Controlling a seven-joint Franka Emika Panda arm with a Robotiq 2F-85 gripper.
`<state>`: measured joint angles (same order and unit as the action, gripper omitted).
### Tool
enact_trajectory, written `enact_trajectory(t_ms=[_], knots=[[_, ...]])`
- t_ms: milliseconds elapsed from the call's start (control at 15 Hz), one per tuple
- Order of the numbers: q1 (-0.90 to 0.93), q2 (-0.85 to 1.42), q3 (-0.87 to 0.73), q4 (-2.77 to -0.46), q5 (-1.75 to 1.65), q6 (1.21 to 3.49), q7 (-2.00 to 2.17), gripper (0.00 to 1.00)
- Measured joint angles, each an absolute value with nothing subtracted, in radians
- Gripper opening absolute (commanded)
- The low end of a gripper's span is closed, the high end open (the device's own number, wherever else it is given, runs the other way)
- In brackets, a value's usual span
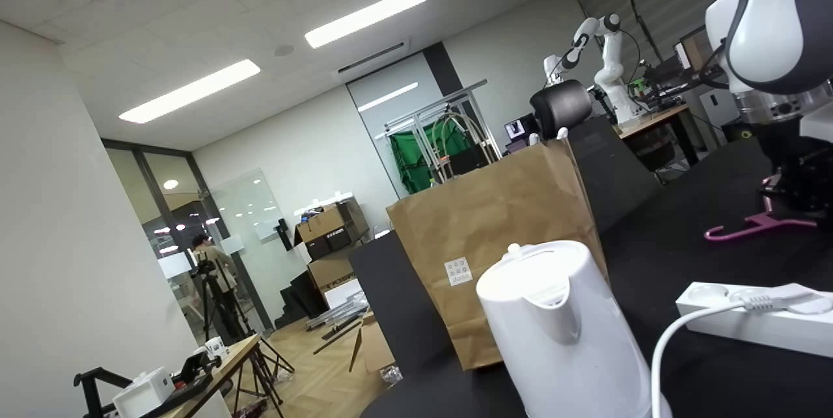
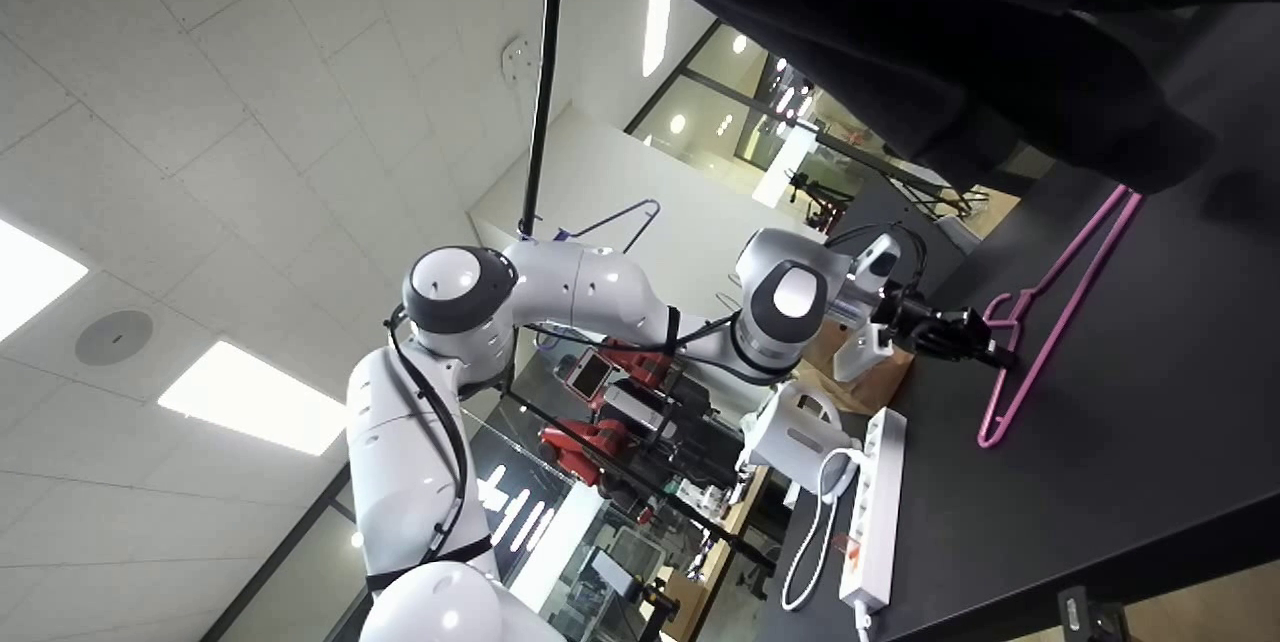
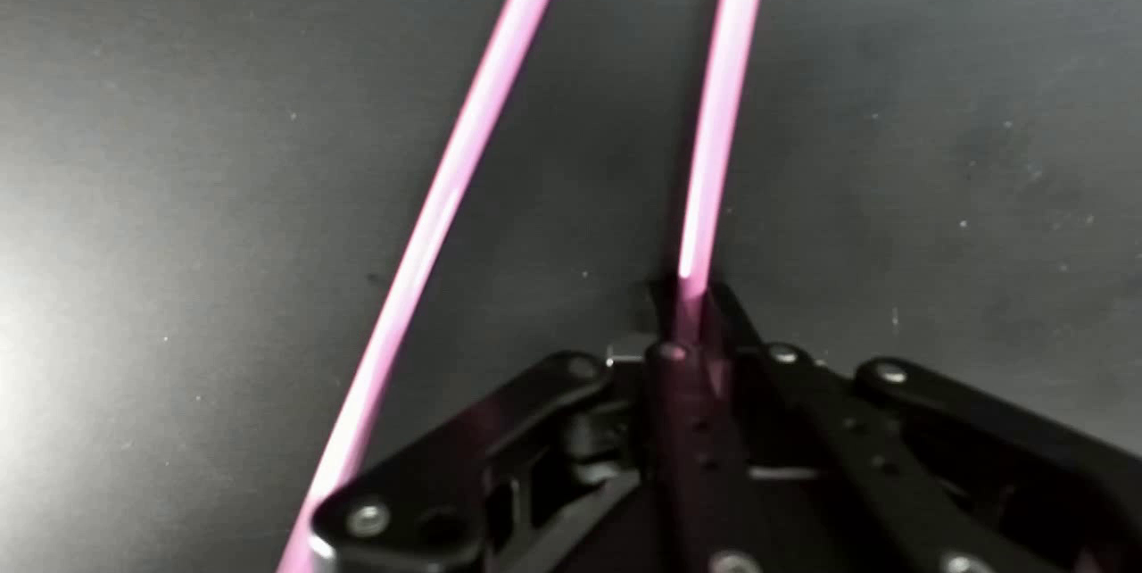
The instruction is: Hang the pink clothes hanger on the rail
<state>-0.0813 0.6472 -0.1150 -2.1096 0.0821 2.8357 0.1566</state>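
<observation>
Closest, in the wrist view, the end effector (image 3: 691, 319) is pinched narrow around one bar of the pink hanger (image 3: 449, 180), which seems to lie on the black surface (image 3: 892, 153), though a slight lift would be hard to make out. In an exterior view, the white kettle (image 1: 573, 340) stands in front of the brown paper bag (image 1: 494, 216), near the white power strip (image 1: 735, 321), and a purple hanger (image 2: 645, 207) shows up by the black rail (image 2: 544, 72). Farther off, another robot arm (image 1: 612, 69) stands on a wooden table (image 1: 651, 124), and a person (image 1: 222, 263) is at the back, partly behind a tripod (image 1: 207, 291).
</observation>
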Motion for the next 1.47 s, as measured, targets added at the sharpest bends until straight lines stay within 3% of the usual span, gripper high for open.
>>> enact_trajectory(t_ms=[600, 1067, 1467], knots=[[-0.111, 0.576, -0.087, -2.128, 0.099, 2.787, 0.095, 0.02], [-0.184, 0.213, 0.078, -2.312, 0.277, 2.599, -0.159, 0.02], [-0.161, -0.155, 0.006, -2.472, 0.292, 2.362, -0.270, 0.02]])
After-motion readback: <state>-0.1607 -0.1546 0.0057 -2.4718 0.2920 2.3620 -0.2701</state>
